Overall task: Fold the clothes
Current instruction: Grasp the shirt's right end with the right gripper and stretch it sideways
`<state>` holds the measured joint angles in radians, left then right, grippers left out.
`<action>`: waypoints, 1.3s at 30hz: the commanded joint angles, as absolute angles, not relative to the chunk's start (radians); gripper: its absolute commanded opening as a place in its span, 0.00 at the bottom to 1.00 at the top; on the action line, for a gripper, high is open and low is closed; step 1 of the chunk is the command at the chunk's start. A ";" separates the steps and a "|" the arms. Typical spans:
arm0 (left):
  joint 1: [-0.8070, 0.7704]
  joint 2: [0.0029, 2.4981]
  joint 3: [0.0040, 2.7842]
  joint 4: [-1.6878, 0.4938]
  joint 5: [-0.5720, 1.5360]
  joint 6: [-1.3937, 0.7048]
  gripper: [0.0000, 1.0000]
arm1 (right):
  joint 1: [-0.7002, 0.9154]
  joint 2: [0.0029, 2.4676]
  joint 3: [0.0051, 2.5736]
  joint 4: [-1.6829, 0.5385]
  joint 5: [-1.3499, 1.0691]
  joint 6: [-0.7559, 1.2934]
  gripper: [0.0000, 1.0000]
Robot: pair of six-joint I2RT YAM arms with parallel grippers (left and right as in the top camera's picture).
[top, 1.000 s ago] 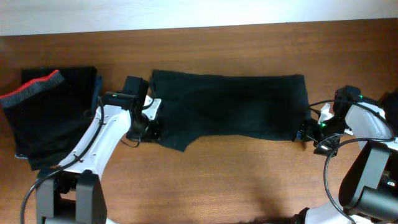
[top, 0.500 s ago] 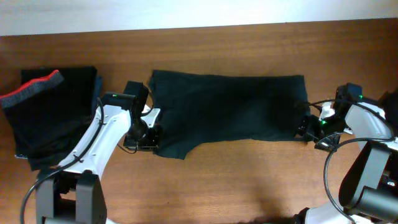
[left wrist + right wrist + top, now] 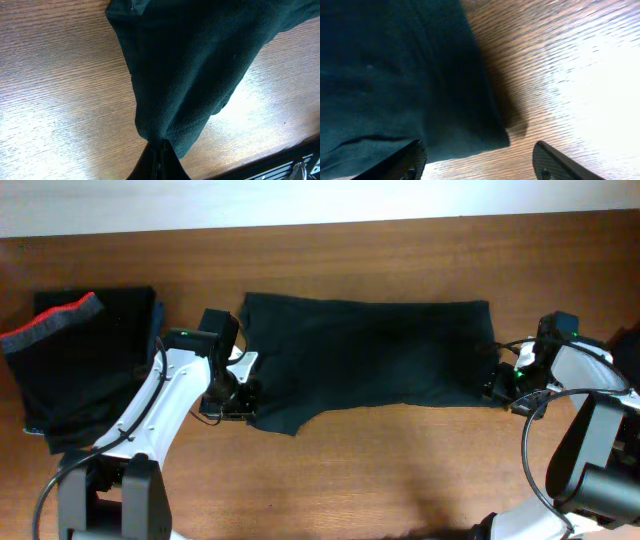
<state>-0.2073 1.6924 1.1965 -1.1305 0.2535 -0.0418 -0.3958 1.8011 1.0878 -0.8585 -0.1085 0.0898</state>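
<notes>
- The long black garment (image 3: 370,360) lies flat mid-worktop (image 3: 400,480), not yet folded.
- My left fingers (image 3: 159,152) pinch its near-left corner; my right fingers (image 3: 479,152) gape around its near-right corner.
- The red-banded garment (image 3: 60,315) looks folded, left.

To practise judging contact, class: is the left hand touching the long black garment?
Touching. The left wrist view shows the left hand shut, with a corner of the garment pinched between its fingers.

Legible markings: none in any view.
On long black garment (image 3: 370,355) — no label, print or brand mark readable.
On garment with red waistband (image 3: 80,380) — no lettering readable.
On bench (image 3: 400,470), wood grain only, no numbers or signs.
</notes>
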 commanded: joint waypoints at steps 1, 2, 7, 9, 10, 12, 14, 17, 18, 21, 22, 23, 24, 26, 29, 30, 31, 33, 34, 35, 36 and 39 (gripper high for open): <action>-0.209 1.680 1.198 -1.121 0.247 -0.040 0.02 | -0.394 1.816 1.082 -0.847 -0.063 0.083 0.71; -0.209 1.680 1.198 -1.120 0.247 -0.040 0.02 | -0.394 1.821 1.082 -0.847 -0.063 0.083 0.71; -0.209 1.680 1.198 -1.119 0.247 -0.040 0.02 | -0.393 1.859 1.082 -0.844 -0.067 0.083 0.67; -0.209 1.680 1.198 -1.119 0.247 -0.040 0.02 | -0.393 1.877 1.082 -0.840 -0.067 0.083 0.65; -0.209 1.680 1.198 -1.119 0.247 -0.040 0.02 | -0.393 1.884 1.082 -0.840 -0.068 0.083 0.65; -0.209 1.680 1.198 -1.119 0.248 -0.040 0.02 | -0.393 1.892 1.082 -0.841 -0.068 0.083 0.60; -0.209 1.680 1.198 -1.118 0.248 -0.040 0.02 | -0.393 1.896 1.082 -0.841 -0.070 0.083 0.54; -0.209 1.680 1.198 -1.118 0.247 -0.040 0.02 | -0.393 1.896 1.082 -0.844 -0.071 0.083 0.38; -0.209 1.680 1.198 -1.118 0.248 -0.040 0.02 | -0.393 1.896 1.082 -0.848 -0.071 0.083 0.30; -0.209 1.680 1.198 -1.118 0.248 -0.040 0.02 | -0.393 1.896 1.082 -0.859 -0.076 0.083 0.15; -0.209 1.680 1.198 -1.118 0.248 -0.040 0.02 | -0.393 1.896 1.082 -0.865 -0.078 0.083 0.06; -0.209 1.680 1.199 -1.119 0.248 -0.040 0.01 | -0.393 1.895 1.083 -0.870 -0.078 0.083 0.04; -0.209 1.679 1.199 -1.119 0.248 -0.040 0.00 | -0.393 1.895 1.083 -0.875 -0.079 0.084 0.04; -0.209 1.677 1.199 -1.119 0.248 -0.040 0.00 | -0.393 1.895 1.083 -0.884 -0.099 0.083 0.04; -0.208 1.628 1.202 -1.118 0.247 -0.040 0.00 | -0.393 1.877 1.083 -0.910 -0.193 0.083 0.04; -0.208 1.616 1.203 -1.117 0.247 -0.040 0.00 | -0.393 1.863 1.083 -0.917 -0.200 0.083 0.04; -0.208 1.603 1.203 -1.114 0.247 -0.040 0.00 | -0.393 1.852 1.084 -0.921 -0.203 0.083 0.04; -0.208 1.580 1.203 -1.105 0.247 -0.040 0.00 | -0.393 1.826 1.087 -0.929 -0.208 0.083 0.04; -0.208 1.569 1.203 -1.100 0.247 -0.041 0.00 | -0.393 1.809 1.088 -0.932 -0.215 0.083 0.04; -0.208 1.560 1.203 -1.095 0.247 -0.041 0.00 | -0.393 1.796 1.089 -0.934 -0.220 0.083 0.04; -0.208 1.553 1.203 -1.088 0.248 -0.045 0.00 | -0.393 1.782 1.089 -0.935 -0.227 0.083 0.04; -0.208 1.547 1.203 -1.061 0.248 -0.075 0.00 | -0.393 1.753 1.089 -0.935 -0.230 0.083 0.04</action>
<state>-0.2073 1.5684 1.1969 -1.0813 0.2539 -0.0475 -0.3950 1.8114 1.0946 -0.9344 -0.2024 0.0795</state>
